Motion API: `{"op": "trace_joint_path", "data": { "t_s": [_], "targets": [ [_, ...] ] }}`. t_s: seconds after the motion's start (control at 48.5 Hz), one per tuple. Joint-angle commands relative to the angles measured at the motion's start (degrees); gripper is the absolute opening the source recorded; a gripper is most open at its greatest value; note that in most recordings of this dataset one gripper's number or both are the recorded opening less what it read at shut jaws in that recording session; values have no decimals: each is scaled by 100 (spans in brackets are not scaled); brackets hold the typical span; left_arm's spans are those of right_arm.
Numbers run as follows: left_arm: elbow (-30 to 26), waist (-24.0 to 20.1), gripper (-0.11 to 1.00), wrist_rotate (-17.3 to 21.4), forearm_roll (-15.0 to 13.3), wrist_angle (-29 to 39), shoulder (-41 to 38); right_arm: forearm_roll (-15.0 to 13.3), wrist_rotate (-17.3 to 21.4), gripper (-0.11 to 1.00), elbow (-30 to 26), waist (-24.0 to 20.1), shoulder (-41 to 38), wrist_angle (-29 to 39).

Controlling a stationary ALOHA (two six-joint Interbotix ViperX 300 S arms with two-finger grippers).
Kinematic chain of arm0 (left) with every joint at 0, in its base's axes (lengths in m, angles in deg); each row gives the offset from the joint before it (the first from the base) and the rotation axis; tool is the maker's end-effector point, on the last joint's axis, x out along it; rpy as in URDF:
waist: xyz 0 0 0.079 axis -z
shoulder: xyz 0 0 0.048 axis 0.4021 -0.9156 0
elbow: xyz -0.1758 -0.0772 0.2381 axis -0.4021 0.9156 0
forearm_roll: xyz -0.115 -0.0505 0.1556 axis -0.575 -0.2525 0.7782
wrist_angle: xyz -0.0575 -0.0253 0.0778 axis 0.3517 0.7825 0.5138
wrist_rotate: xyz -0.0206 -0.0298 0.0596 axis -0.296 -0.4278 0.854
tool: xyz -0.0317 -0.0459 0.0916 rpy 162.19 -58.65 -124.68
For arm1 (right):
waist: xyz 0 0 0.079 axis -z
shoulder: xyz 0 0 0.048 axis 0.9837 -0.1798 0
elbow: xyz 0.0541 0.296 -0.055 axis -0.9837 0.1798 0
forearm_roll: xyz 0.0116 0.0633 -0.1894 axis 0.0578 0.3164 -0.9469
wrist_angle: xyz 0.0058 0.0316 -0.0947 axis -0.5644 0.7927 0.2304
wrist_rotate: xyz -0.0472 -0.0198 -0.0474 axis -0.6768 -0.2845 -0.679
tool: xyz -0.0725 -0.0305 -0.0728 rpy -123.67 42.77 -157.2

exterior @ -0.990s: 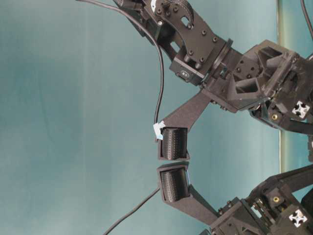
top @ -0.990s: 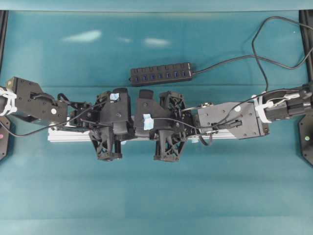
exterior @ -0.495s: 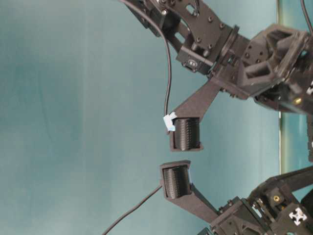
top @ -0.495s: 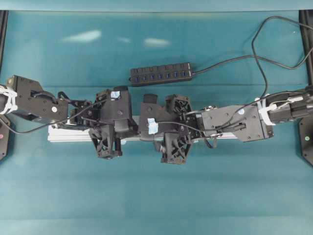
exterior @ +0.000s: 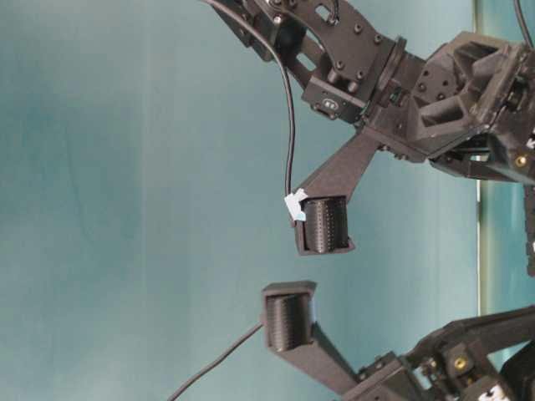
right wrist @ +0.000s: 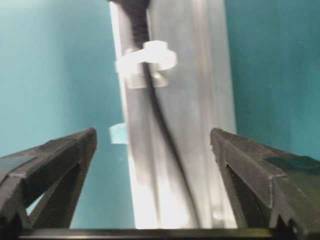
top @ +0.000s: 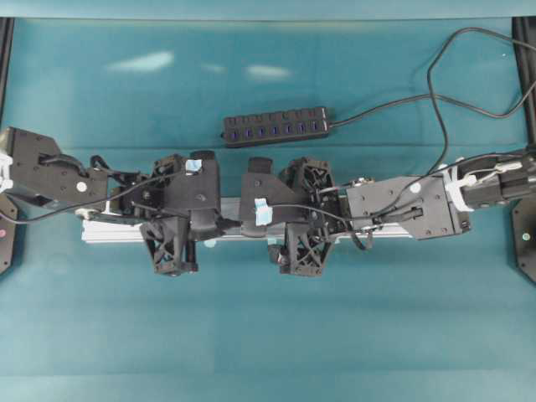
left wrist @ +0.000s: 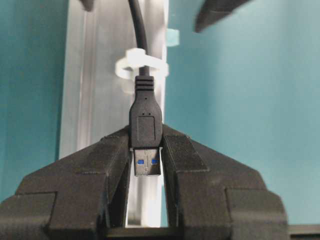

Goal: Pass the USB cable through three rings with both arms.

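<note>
My left gripper (left wrist: 146, 145) is shut on the USB cable's dark plug (left wrist: 145, 120), whose metal end with blue inserts shows between the fingers. From the plug the USB cable (left wrist: 140, 30) runs forward through a white ring (left wrist: 141, 64) on the silver rail (left wrist: 100, 100). In the right wrist view the cable (right wrist: 160, 120) lies along the rail (right wrist: 200, 100) and passes through a white ring (right wrist: 150, 59). My right gripper (right wrist: 153, 137) stands wide open astride the rail, holding nothing. From overhead, the left gripper (top: 219, 221) and right gripper (top: 249, 208) face each other over the rail (top: 109, 233). The other rings are hidden.
A black multi-port hub bar (top: 275, 127) lies behind the rail, and its own cable (top: 394, 105) trails to the back right. Both arms cover most of the rail. In the table-level view the two grippers' tips stand apart above the teal table (exterior: 125, 209).
The right gripper has opened from shut to wide, releasing the cable. The left arm has drawn back to the left with the plug, widening the gap between the two grippers.
</note>
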Motion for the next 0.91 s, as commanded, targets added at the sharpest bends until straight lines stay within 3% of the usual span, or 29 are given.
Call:
{"op": "trace_joint_path", "data": {
  "t_s": [0.0, 0.433, 0.887],
  "targets": [
    [-97, 26, 20, 18, 9, 79, 211, -18, -9, 83, -62, -9, 158, -44],
    [-149, 18, 20, 18, 9, 826, 738, -18, -18, 83, -132, 18, 264, -88],
    [-369, 18, 20, 18, 9, 1292, 984, -26, -18, 82, -782, 0, 202, -475]
  ]
}}
